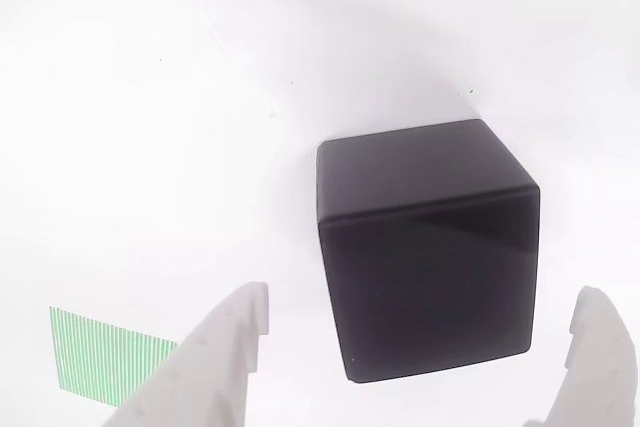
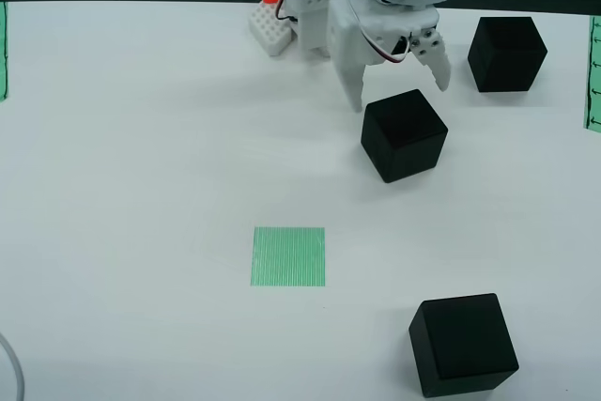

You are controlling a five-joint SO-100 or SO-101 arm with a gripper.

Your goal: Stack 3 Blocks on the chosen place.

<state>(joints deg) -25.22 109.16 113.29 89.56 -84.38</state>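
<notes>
open jaws poised behind the first cube, approach not yet closed

the middle block [image 2: 404,135] sits on the white table [image 2: 141,185], rotated a little so that its faces run off square to the table edges. in the gripper-mounted view the same block [image 1: 425,247] lies ahead of the fingertips and between them, set nearer the right finger than the left, with a clear gap to each. the gripper [image 2: 394,91] stands just beside the block's far side in the overhead view, jaws spread wider than the cube and grasping nothing. judged from this, the coming move turns on carrying the jaws forward and down over the cube, with a small shift toward the right-hand finger and perhaps a slight wrist turn to meet its rotated faces.

the chosen place [image 2: 288,256], a green striped square, is bare and lies well apart, nearer the lower edge and to the left in the overhead view; its corner [image 1: 105,357] shows at lower left of the gripper view. a second block [image 2: 507,53] stands at upper right, a third block [image 2: 463,345] at lower right; none is stacked
</notes>
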